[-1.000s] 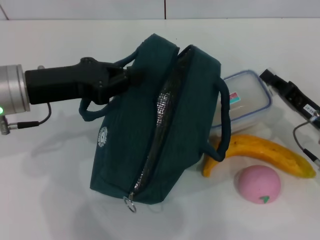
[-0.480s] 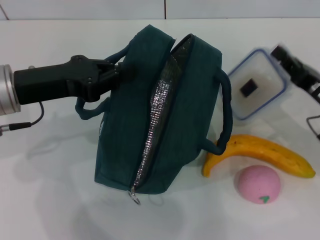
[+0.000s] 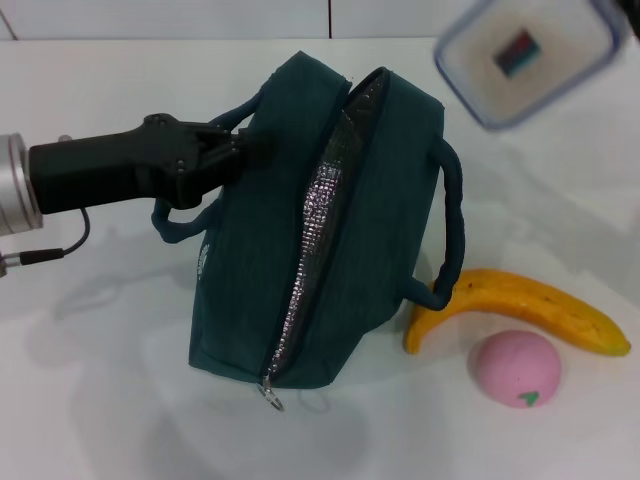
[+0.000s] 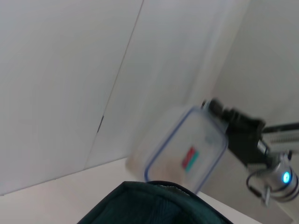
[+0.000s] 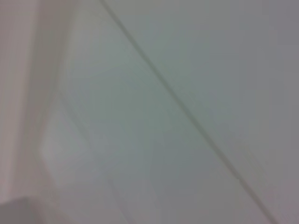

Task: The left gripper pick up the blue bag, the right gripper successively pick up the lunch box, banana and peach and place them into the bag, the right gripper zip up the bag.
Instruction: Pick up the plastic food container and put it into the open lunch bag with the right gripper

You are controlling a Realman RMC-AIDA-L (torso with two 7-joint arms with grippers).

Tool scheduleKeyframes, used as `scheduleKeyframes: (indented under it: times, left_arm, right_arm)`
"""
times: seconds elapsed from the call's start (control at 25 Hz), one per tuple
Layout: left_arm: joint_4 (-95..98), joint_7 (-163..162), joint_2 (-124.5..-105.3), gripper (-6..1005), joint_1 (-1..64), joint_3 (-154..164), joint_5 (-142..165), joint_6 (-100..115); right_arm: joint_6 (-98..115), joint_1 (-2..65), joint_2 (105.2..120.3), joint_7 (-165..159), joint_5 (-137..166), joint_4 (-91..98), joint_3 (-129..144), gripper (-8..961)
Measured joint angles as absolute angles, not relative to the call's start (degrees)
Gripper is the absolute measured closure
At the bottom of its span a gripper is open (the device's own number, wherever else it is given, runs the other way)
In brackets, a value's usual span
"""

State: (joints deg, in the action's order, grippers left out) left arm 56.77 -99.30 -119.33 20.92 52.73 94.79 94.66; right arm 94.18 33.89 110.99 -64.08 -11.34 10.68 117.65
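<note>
The blue bag [image 3: 370,230] lies tilted on the white table with its zip open, showing the silver lining [image 3: 312,235]. My left gripper [image 3: 238,150] is shut on the bag's left-side handle and edge. The clear lunch box [image 3: 522,55] with a blue rim hangs in the air above the table beyond the bag's right side. In the left wrist view my right gripper [image 4: 211,106] is shut on the lunch box [image 4: 184,149] at its edge, above the bag [image 4: 149,205]. The banana [image 3: 530,305] and pink peach [image 3: 515,368] lie right of the bag.
The zip pull ring [image 3: 270,395] hangs at the bag's near end. A cable [image 3: 45,252] runs from the left arm. The right wrist view holds only a pale blurred surface.
The lunch box has been lifted off the table by the bag and carried up and away. The right gripper has left the head view. The bag and left gripper stay still.
</note>
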Motion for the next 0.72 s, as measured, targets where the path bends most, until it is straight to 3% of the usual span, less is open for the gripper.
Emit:
scheduleKeyframes:
  times: [0.28,0.48,0.72]
  left_arm:
    - [54.74,-99.19,-119.14,955,21.51,52.73,95.2,94.23]
    - [54.06,-98.72,-119.02,955,21.96,52.73,95.25,94.05]
    - [54.05,-98.64,-118.94,955,22.29,52.68,95.26,92.48]
  right_arm:
    - [97.25,41.9,110.22,-65.6,-9.08,13.91,117.82,856]
    - [95.61,44.96,111.39,-65.54,-5.92,14.58,117.77,856]
    - [94.04,44.08,112.98,-65.17,-1.6,14.27,117.77,856]
